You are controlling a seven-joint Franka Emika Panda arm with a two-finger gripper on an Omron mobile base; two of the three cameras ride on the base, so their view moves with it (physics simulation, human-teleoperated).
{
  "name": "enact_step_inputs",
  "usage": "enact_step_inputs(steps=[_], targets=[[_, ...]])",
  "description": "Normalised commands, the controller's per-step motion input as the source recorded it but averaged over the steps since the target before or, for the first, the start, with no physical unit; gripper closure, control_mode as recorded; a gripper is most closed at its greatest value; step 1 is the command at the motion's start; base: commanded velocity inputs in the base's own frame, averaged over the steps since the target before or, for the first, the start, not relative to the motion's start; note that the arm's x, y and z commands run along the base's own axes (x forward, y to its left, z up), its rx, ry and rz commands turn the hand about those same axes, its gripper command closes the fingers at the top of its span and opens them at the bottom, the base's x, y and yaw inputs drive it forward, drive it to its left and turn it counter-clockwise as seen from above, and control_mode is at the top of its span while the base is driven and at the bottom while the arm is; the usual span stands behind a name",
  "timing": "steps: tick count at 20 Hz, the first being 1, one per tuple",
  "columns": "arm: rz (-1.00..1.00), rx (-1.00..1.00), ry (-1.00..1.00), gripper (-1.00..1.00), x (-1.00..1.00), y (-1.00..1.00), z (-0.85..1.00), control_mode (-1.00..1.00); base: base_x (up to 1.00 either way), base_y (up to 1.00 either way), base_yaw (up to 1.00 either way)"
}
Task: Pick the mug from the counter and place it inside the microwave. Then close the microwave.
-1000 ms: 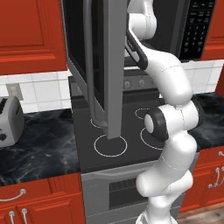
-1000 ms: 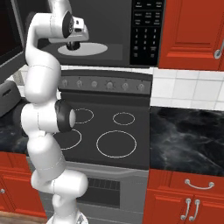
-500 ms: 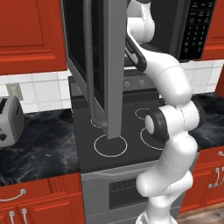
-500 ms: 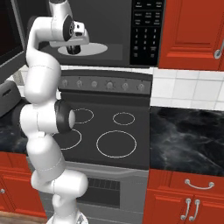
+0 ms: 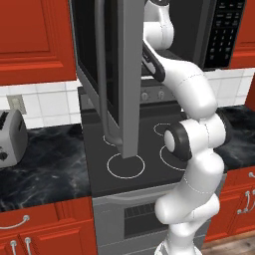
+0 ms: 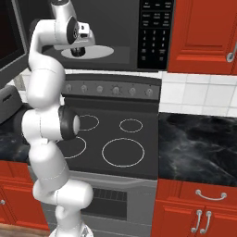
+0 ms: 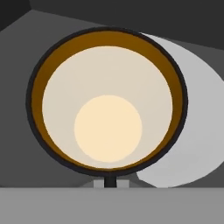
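My gripper (image 7: 109, 183) is shut on the handle of the mug (image 7: 107, 103), and I look straight down into its tan inside with a dark rim. Under the mug lies the white round plate (image 7: 197, 131). From the right base view, the gripper (image 6: 79, 46) holds the dark mug (image 6: 80, 51) inside the microwave (image 6: 155, 32), just over the plate (image 6: 99, 52). The microwave's door (image 5: 112, 64) stands wide open, its steel bar handle (image 5: 101, 74) facing out. The black veined counter (image 6: 199, 148) lies on both sides.
A black stovetop (image 6: 120, 139) with white burner rings sits below the microwave. A silver toaster (image 5: 10, 137) stands on the left counter (image 5: 45, 169). Red cabinets (image 6: 203, 32) flank the microwave. The open door juts out over the stove on the arm's left.
The hand with the mug has sunk slightly toward the plate inside the microwave. The door and everything else stay as they were.
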Motion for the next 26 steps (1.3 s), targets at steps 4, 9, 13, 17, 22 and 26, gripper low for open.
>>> enact_step_inputs(steps=[4, 9, 13, 17, 22, 26], targets=[[0.00, 0.00, 0.00, 1.00, 0.08, 0.00, 0.00, -1.00, 0.00, 0.00, 0.00], [0.00, 0.00, 0.00, 1.00, 0.00, 0.00, 0.00, -1.00, 0.00, 0.00, 0.00], [0.00, 0.00, 0.00, -1.00, 0.00, 0.00, 0.00, -1.00, 0.00, 0.00, 0.00], [0.00, 0.00, 0.00, -1.00, 0.00, 0.00, 0.00, -1.00, 0.00, 0.00, 0.00], [0.00, 0.00, -0.06, -1.00, -0.23, -0.01, -0.01, -1.00, 0.00, 0.00, 0.00], [0.00, 0.00, -0.16, -1.00, -0.62, -0.02, -0.02, -1.00, 0.00, 0.00, 0.00]])
